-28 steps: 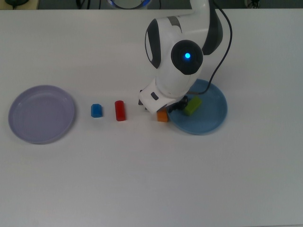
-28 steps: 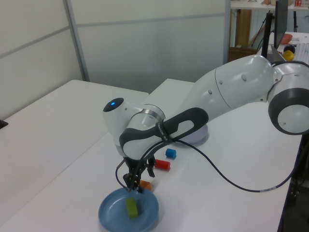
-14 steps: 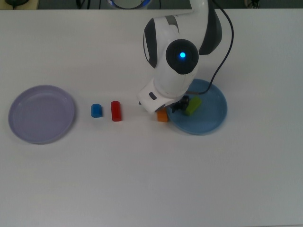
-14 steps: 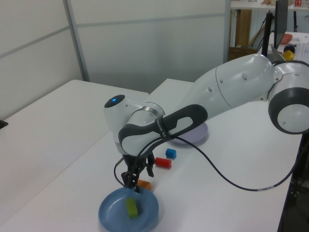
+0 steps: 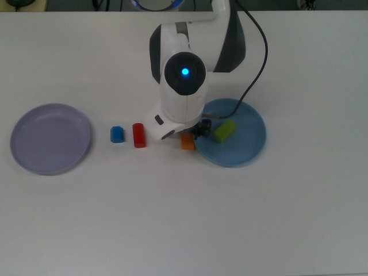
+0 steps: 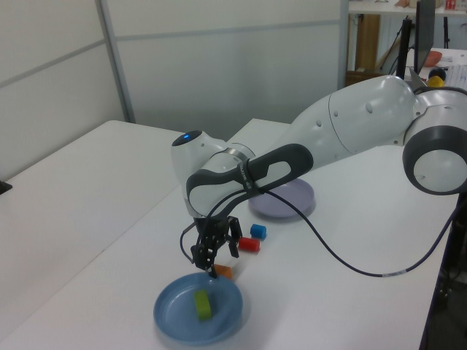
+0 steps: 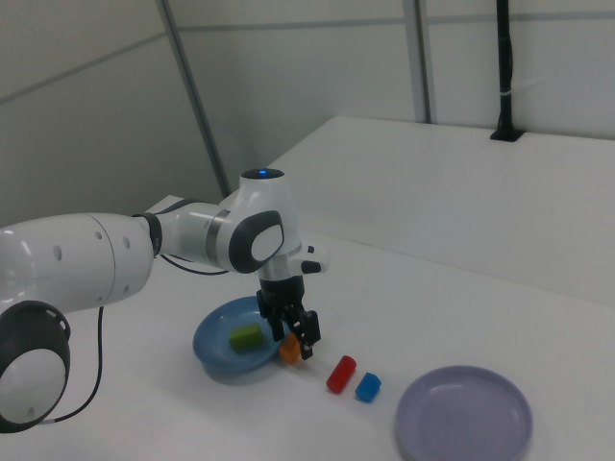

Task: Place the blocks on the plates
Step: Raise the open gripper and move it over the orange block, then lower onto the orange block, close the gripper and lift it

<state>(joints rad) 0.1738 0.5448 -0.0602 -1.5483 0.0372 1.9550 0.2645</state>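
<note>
Hanging low over the white table with the gripper pointing down, its two black fingers standing apart and holding nothing. Hovering right above the orange wedge, which is lying on the table just outside the rim of the blue plate, on the top view's left of that plate; touching the rim or merely beside it, cannot tell. Resting inside the blue plate, the green bar, lying flat and turned at an angle, a little off the plate's middle towards the gripper. Sitting on the bare table further to the top view's left, the red cylinder, lying on its side, and just beside it, apart from it, the blue hexagonal block. Lying beyond those two, well apart at the top view's far left, the lavender plate, carrying no block. Reaching in from the top view's upper edge, the white arm, covering part of the blue plate's near rim and trailing a black cable that is curving down to the wrist. Standing in a rough row across the table: lavender plate, blue block, red cylinder, orange wedge, blue plate with the green bar
</note>
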